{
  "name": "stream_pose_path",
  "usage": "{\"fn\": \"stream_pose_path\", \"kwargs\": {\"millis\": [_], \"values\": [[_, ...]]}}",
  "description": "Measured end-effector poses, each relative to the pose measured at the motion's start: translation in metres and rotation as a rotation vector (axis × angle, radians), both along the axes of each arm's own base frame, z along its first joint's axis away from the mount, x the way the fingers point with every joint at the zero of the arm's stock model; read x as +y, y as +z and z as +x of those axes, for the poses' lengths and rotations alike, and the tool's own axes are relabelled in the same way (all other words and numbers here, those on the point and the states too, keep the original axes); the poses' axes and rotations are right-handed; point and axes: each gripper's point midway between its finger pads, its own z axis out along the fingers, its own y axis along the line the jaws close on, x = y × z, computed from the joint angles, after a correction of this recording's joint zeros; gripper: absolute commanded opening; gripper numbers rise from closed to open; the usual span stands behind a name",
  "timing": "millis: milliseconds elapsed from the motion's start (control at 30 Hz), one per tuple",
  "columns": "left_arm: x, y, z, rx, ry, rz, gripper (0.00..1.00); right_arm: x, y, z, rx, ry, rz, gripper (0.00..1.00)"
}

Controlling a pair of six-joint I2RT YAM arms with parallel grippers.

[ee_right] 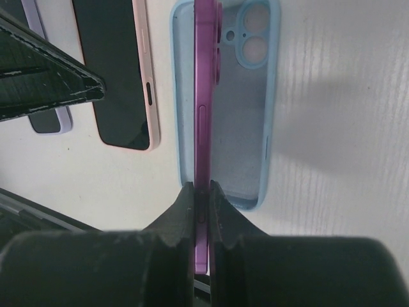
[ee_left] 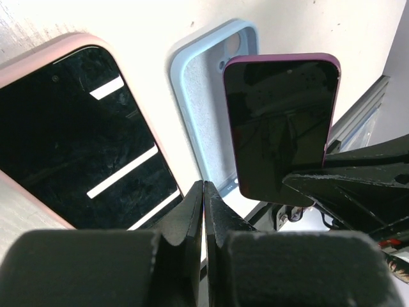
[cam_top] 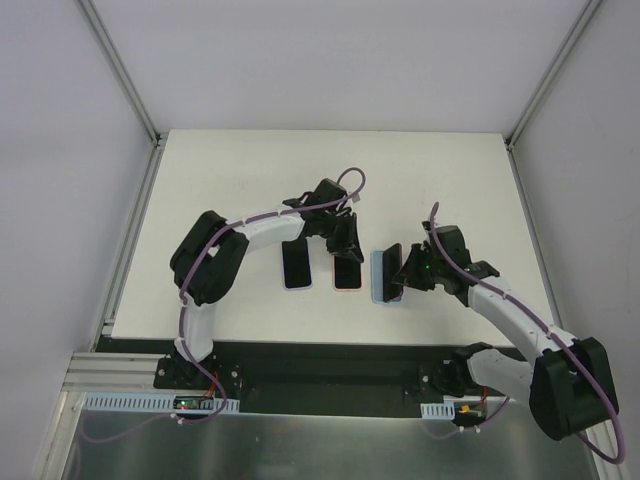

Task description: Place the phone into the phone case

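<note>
My right gripper (ee_right: 202, 189) is shut on a purple phone (ee_right: 205, 96) and holds it on edge, upright, over the right side of a light blue phone case (ee_right: 252, 128) that lies open side up on the table. In the top view the case (cam_top: 379, 279) lies right of centre, with the right gripper (cam_top: 400, 272) and the phone (cam_top: 392, 270) over it. My left gripper (ee_left: 204, 189) is shut and empty, just left of the case (ee_left: 208, 121), facing the purple phone's dark screen (ee_left: 281, 121). In the top view the left gripper (cam_top: 350, 243) is above a pink phone.
A pink-edged phone (cam_top: 347, 273) lies screen up left of the case, also in the left wrist view (ee_left: 83, 134) and right wrist view (ee_right: 118, 70). A lavender-cased phone (cam_top: 295, 266) lies further left. The table's front edge (cam_top: 330, 343) is close.
</note>
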Motion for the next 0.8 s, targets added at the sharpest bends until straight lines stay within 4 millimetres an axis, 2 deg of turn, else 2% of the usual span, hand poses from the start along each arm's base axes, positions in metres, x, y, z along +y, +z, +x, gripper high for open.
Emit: {"fn": "stream_pose_path", "kwargs": {"millis": [567,800], "values": [[0.003,-0.039,0.0,0.041,0.013,0.068,0.0,0.014,-0.015,0.014,0.032,0.05,0.065,0.02],[-0.002,-0.041,-0.004,0.045,0.005,0.068,0.0,0.016,-0.017,0.018,0.022,0.053,0.091,0.02]]}}
